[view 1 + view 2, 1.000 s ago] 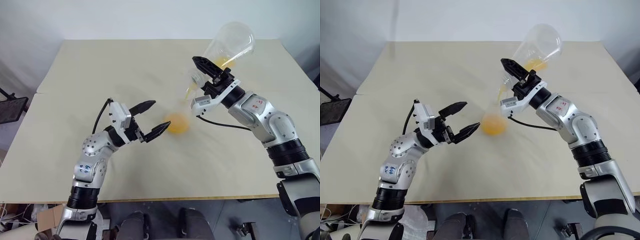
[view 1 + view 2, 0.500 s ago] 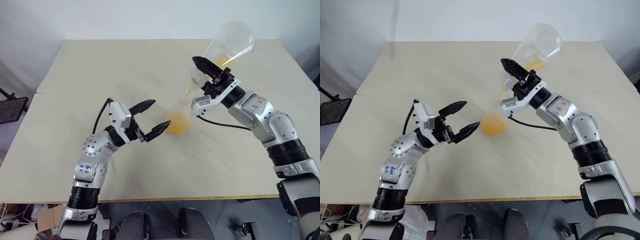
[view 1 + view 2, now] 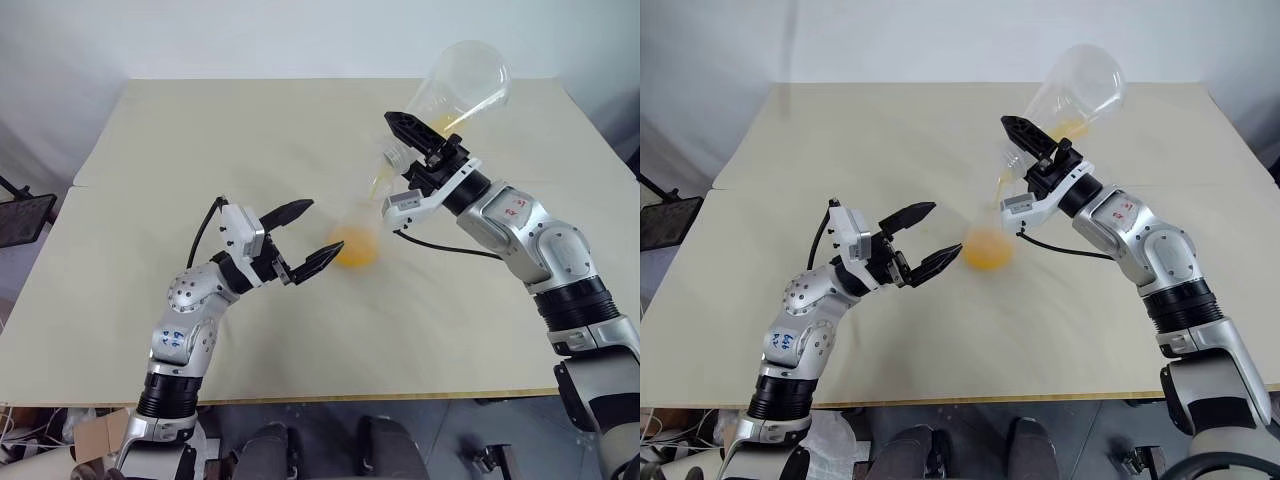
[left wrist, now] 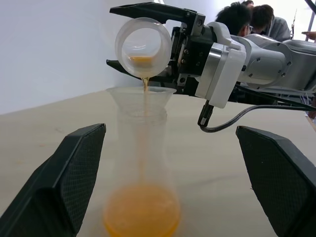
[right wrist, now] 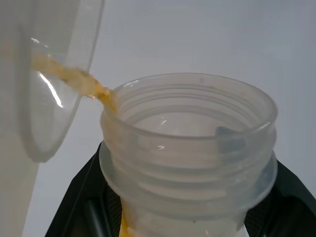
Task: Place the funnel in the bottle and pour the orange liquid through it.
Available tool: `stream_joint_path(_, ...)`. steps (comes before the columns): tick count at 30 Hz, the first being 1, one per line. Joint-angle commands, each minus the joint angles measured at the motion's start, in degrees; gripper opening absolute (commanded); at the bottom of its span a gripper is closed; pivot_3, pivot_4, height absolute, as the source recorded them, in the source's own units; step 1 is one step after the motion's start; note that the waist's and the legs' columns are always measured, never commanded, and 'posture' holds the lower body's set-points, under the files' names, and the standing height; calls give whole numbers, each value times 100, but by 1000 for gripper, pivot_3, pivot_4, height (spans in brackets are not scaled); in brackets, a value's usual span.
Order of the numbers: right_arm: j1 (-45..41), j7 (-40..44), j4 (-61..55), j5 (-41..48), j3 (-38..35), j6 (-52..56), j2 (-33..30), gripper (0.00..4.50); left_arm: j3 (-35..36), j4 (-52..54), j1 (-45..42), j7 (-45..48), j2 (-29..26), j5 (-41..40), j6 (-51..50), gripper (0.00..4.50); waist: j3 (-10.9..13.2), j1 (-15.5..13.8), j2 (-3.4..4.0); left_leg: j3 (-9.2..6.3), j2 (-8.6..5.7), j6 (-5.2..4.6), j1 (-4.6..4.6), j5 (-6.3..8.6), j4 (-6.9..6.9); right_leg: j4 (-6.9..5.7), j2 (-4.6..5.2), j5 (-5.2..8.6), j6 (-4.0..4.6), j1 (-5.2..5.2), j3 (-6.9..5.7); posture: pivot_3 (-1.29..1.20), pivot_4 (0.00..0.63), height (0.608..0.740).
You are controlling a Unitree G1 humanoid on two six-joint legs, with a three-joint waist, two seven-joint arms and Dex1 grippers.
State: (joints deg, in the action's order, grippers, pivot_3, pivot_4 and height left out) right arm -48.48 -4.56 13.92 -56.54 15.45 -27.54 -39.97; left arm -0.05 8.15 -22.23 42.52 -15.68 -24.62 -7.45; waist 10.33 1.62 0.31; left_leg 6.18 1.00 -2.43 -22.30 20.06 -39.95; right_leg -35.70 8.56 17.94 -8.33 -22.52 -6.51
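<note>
The right tool (image 3: 405, 150) clamps a tipped conical flask (image 3: 462, 85) by its neck, streaming orange liquid (image 4: 142, 217) into the funnel (image 4: 142, 96) atop the bottle (image 4: 142, 163). The left tool (image 3: 305, 235) gapes empty at nine o'clock. Light, slick plastic, easily toppled; grip the bottle's waist.

The big pale worktop (image 3: 200, 150) has just one thing standing on it, the clear bottle (image 3: 355, 235), near its middle, with orange liquid (image 3: 354, 250) pooled at the bottom.
</note>
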Motion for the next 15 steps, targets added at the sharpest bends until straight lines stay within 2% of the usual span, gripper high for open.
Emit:
stream_joint_path(1,-157,-127,-191,41,-67,-14,-88,2501,-8,96,-54,-26,26,4,115,4500,0,0,0,0,0,0,0,0,0,0,0,0,0,0,0,0,150,740)
stream_joint_path(15,-56,-102,-290,81,-106,-40,-116,2501,-5,103,-61,1,12,-26,86,4500,0,0,0,0,0,0,0,0,0,0,0,0,0,0,0,0,150,740)
